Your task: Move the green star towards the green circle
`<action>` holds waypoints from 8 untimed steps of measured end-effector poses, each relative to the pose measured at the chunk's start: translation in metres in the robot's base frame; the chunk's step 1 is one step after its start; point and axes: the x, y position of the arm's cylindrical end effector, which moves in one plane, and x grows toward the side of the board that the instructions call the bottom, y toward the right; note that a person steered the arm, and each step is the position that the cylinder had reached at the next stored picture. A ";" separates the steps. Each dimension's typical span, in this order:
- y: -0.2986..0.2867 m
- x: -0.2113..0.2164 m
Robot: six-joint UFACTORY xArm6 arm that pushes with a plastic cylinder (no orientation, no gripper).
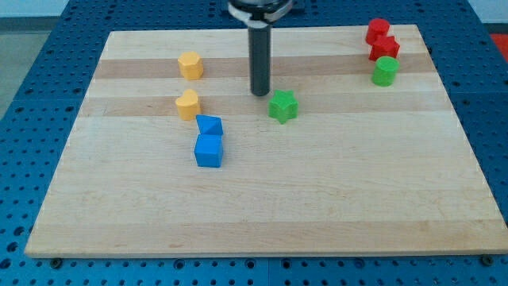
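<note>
The green star (282, 106) lies on the wooden board (262, 206) a little above the middle. The green circle (386, 71) stands near the view's top right, far to the right of the star and slightly higher. My tip (260, 94) is the lower end of the dark rod. It rests just to the upper left of the green star, a small gap away from it.
Two red blocks (381, 40) sit just above the green circle. Two yellow blocks (190, 65) (188, 104) lie at the view's left of the rod. Two blue blocks (209, 125) (209, 150) touch each other below them. A blue pegboard surrounds the board.
</note>
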 end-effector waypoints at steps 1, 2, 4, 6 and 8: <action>-0.003 0.021; 0.011 0.031; 0.076 0.050; 0.119 0.098; 0.126 0.068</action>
